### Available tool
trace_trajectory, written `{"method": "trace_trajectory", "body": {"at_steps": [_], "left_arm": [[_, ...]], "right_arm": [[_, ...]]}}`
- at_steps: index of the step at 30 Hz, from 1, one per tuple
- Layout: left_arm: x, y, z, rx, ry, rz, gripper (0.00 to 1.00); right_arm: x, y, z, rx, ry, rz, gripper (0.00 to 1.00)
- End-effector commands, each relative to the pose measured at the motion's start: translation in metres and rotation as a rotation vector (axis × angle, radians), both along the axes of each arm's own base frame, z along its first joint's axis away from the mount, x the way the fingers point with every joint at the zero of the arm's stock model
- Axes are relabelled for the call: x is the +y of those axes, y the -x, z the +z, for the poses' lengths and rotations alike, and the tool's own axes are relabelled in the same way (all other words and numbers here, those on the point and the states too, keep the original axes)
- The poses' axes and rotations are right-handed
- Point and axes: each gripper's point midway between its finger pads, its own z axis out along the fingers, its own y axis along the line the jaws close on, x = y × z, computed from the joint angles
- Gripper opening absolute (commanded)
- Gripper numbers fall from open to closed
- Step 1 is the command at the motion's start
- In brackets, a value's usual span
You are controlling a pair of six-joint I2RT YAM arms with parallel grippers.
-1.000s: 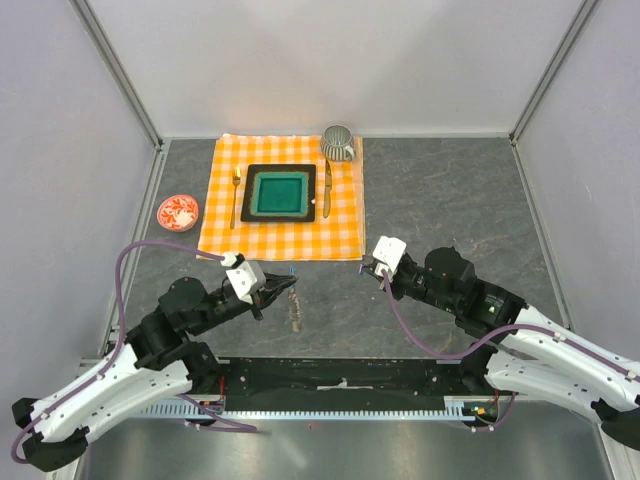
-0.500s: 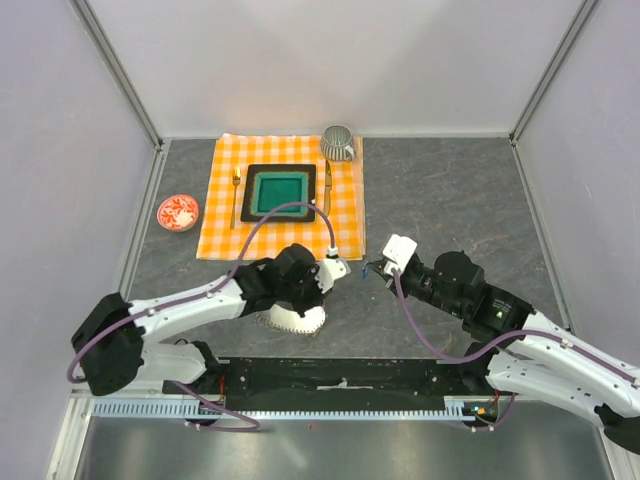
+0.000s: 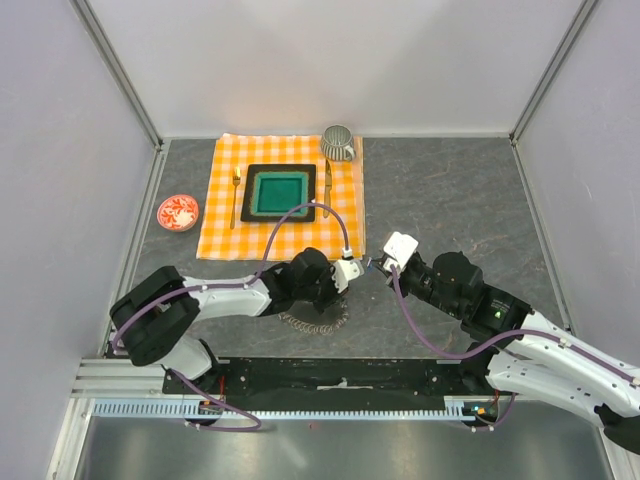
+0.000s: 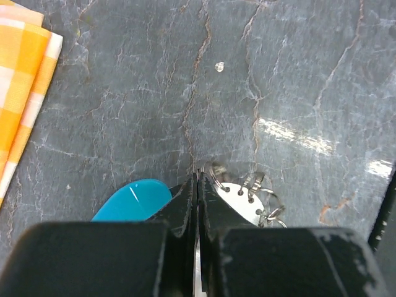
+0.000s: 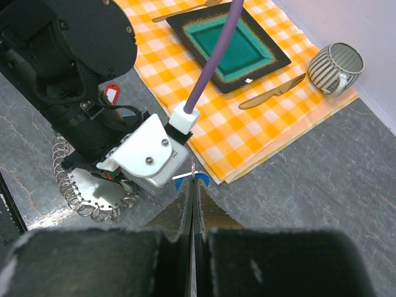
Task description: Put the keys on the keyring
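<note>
1. Left fingers: closed; arm stretched low to centre, over keyring lying on counter
2. Right fingers: closed; arm bent inward, tips facing left's
3. Blue key: held at right tips

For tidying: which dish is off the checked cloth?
The small red dish, left of the cloth; the green plate and striped mug stand on it.
</note>
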Motion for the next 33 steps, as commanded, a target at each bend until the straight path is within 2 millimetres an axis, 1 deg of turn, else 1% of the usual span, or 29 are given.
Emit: {"method": "trace_trajectory", "body": {"at_steps": [1,2,3,4,5,7,8,9,12,16,17,18,23,25,29,33], "left_arm": [[-0.015,-0.015,0.002,-0.099,0.089,0.033,0.02],[-0.015,-0.018,-0.001,-0.100,0.073,0.044,0.02],[-0.013,-0.020,-0.011,-0.092,0.035,0.068,0.02],[-0.013,-0.021,-0.014,-0.084,0.017,0.071,0.02],[-0.019,-0.025,-0.009,-0.092,0.017,0.078,0.02],[-0.016,-0.022,-0.020,-0.058,-0.031,0.083,0.02],[-0.019,-0.024,-0.017,-0.053,-0.030,0.087,0.02],[-0.017,-0.020,-0.021,-0.028,-0.046,0.085,0.02],[-0.012,-0.016,-0.025,0.006,-0.062,0.102,0.02],[-0.011,-0.017,-0.018,0.011,-0.047,0.138,0.04],[-0.012,-0.019,-0.012,0.003,-0.032,0.146,0.06],[-0.012,-0.020,-0.009,-0.001,-0.022,0.160,0.12],[-0.016,-0.026,0.005,-0.024,0.012,0.177,0.21],[-0.018,-0.028,0.008,-0.029,0.019,0.181,0.21],[-0.019,-0.027,0.008,-0.015,0.012,0.182,0.22],[-0.018,-0.025,0.003,0.000,-0.009,0.176,0.23]], "right_arm": [[0.000,-0.005,0.005,-0.009,-0.034,-0.032,0.00],[0.000,-0.005,0.004,-0.007,-0.034,-0.033,0.00],[0.000,-0.006,0.004,-0.009,-0.032,-0.037,0.00],[-0.001,-0.006,0.004,-0.010,-0.032,-0.038,0.00],[-0.001,-0.006,0.004,-0.010,-0.032,-0.040,0.00],[-0.001,-0.007,0.004,-0.010,-0.030,-0.043,0.00],[-0.001,-0.007,0.004,-0.009,-0.029,-0.043,0.00],[-0.001,-0.007,0.004,-0.008,-0.030,-0.045,0.00],[-0.002,-0.007,0.004,-0.011,-0.031,-0.049,0.00],[-0.001,-0.007,0.004,-0.010,-0.028,-0.047,0.00],[-0.001,-0.007,0.003,-0.008,-0.028,-0.046,0.00],[-0.001,-0.007,0.003,-0.007,-0.028,-0.046,0.00],[-0.002,-0.007,0.004,-0.009,-0.030,-0.048,0.00],[-0.002,-0.007,0.005,-0.009,-0.033,-0.048,0.00],[-0.002,-0.006,0.005,-0.008,-0.032,-0.045,0.00],[-0.002,-0.006,0.005,-0.008,-0.035,-0.044,0.00]]}}
